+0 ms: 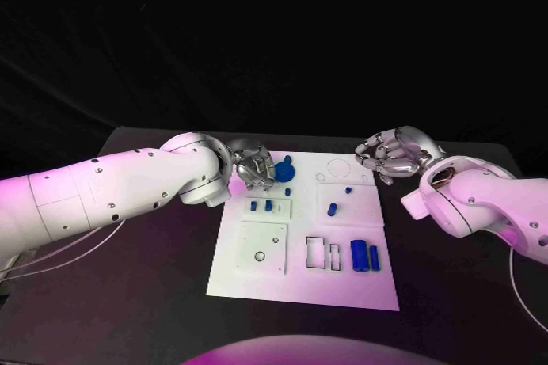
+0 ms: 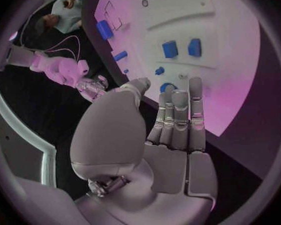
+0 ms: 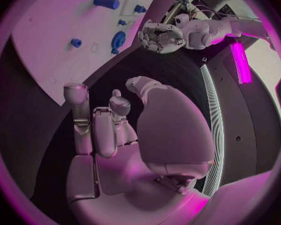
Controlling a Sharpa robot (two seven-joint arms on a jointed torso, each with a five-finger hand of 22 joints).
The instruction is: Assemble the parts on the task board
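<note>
We see the black table [image 1: 126, 302] with lots of bare room on both sides of the white task board [image 1: 302, 290]. The board lies in the middle. The left hand [image 1: 253, 173] hangs over the board's far left corner, fingers apart, holding nothing. The right hand [image 1: 390, 156] sits off the board's far right corner, fingers curled in, holding nothing.

Small blue parts sit on the board. A blue cylinder [image 1: 359, 255] lies near the right edge. A round blue part [image 1: 283, 172] lies just beside the left hand's fingers [image 2: 178, 110]. The left wrist view shows two square blue parts [image 2: 181, 48] clearly.
</note>
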